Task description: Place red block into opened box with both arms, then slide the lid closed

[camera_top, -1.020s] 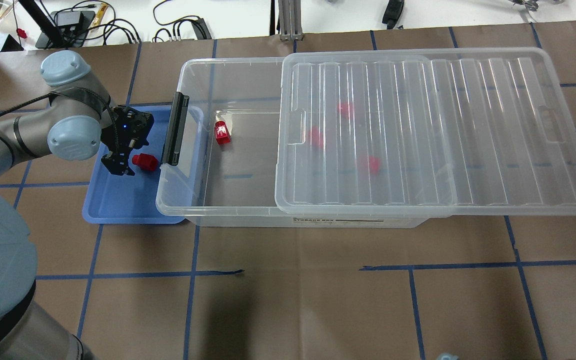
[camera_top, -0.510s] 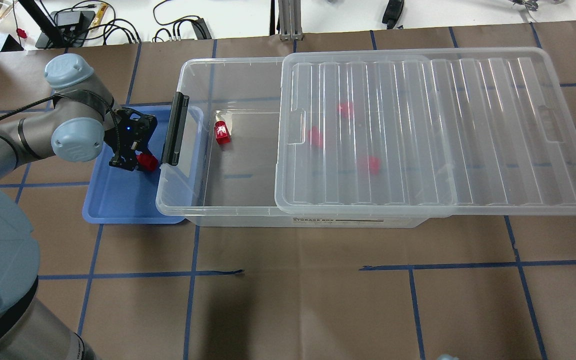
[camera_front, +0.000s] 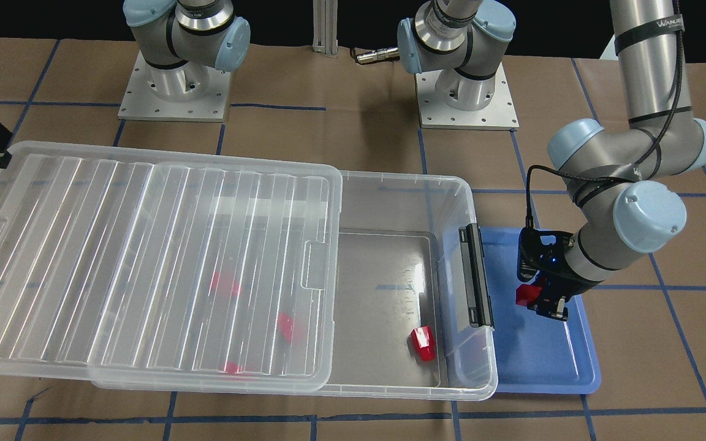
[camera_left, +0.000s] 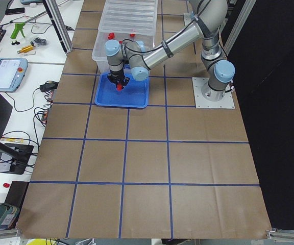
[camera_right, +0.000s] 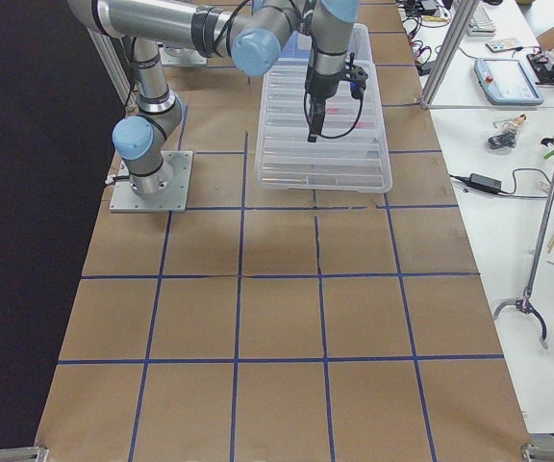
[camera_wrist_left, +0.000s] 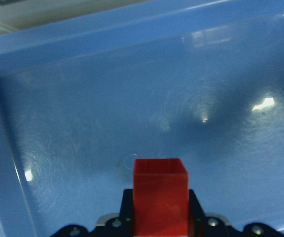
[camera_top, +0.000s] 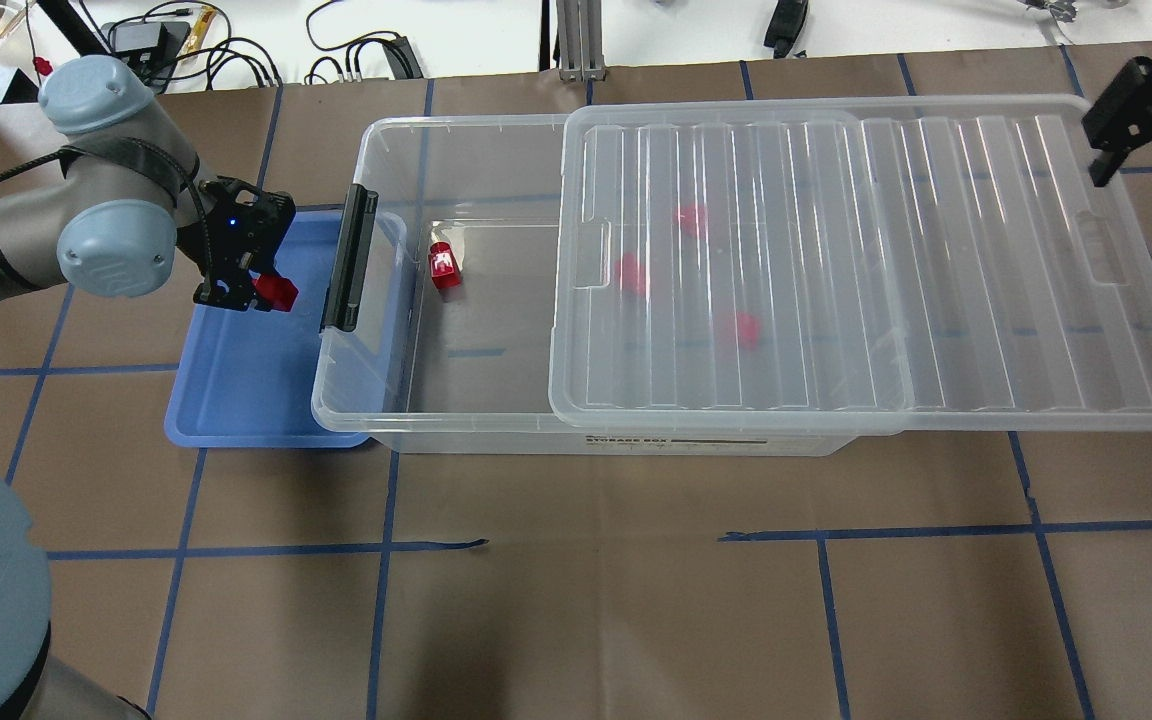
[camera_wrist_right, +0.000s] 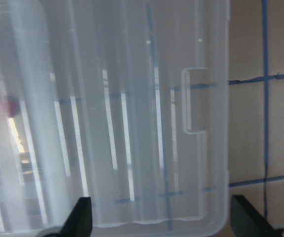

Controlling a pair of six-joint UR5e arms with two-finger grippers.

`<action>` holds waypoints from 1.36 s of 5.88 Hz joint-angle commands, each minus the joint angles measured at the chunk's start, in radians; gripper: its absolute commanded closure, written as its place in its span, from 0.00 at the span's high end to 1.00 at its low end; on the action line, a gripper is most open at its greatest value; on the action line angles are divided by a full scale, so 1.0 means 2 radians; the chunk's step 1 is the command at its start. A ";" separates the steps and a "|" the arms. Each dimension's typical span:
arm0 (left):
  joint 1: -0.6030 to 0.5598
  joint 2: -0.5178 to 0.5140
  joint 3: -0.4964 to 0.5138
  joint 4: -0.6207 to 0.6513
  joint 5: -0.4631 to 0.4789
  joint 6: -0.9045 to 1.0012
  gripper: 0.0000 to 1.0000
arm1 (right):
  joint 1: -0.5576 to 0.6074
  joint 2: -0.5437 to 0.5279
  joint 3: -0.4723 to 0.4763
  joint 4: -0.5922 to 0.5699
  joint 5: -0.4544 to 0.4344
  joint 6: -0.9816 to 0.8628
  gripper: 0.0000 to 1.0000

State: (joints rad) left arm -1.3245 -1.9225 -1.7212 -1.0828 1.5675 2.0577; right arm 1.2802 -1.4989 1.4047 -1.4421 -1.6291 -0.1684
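- While the left arm's black two-finger gripper (camera_top: 254, 295) hangs over the shallow blue plastic tray (camera_top: 236, 400), its jaws are clamped on a small glossy red plastic block (camera_top: 276, 291).
- Left wrist view: the red block (camera_wrist_left: 160, 195) sits square between the jaws, with the tray floor (camera_wrist_left: 83, 123) below it and apart from it.
- Tray lies just beside the large clear plastic storage box (camera_top: 376, 420), at the short end that carries the black bar latch (camera_top: 349, 258). Held block is just short of that latch, outside the box.
- Big translucent ridged lid (camera_top: 986, 250) rests on the box rim, slid toward the robot's right. It covers more than half the box and overhangs the far end; the latch end is uncovered.
- One look-alike red block (camera_top: 445, 268) lies on the box floor in the uncovered part, near the latch end.
- Three more red shapes show blurred through the lid (camera_top: 691, 218) (camera_top: 630, 272) (camera_top: 739, 328).
- Right gripper (camera_wrist_right: 162, 219) is over the lid's overhanging end, its fingers spread wide with nothing between them. Right wrist view looks down on the ridges and the small rectangular tab (camera_wrist_right: 194, 101); the lid sits below the fingertips, not touched.
- Brown paper table (camera_top: 576, 600) with blue tape grid under everything.
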 commanded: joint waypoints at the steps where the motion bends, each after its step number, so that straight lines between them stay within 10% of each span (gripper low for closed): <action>1: -0.003 0.058 0.046 -0.118 -0.003 -0.025 0.19 | 0.088 0.002 -0.025 0.017 0.031 0.118 1.00; 5: -0.137 0.072 0.077 -0.149 -0.005 -0.227 0.20 | 0.128 0.007 -0.023 0.017 0.037 0.168 1.00; 8: -0.205 0.006 0.048 -0.037 -0.011 -0.308 0.20 | 0.128 0.007 -0.020 0.018 0.037 0.168 1.00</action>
State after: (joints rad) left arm -1.6981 -1.8717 -1.6069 -1.2235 1.5494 1.4768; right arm 1.5355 -1.4850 1.3623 -1.4068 -1.5555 0.1672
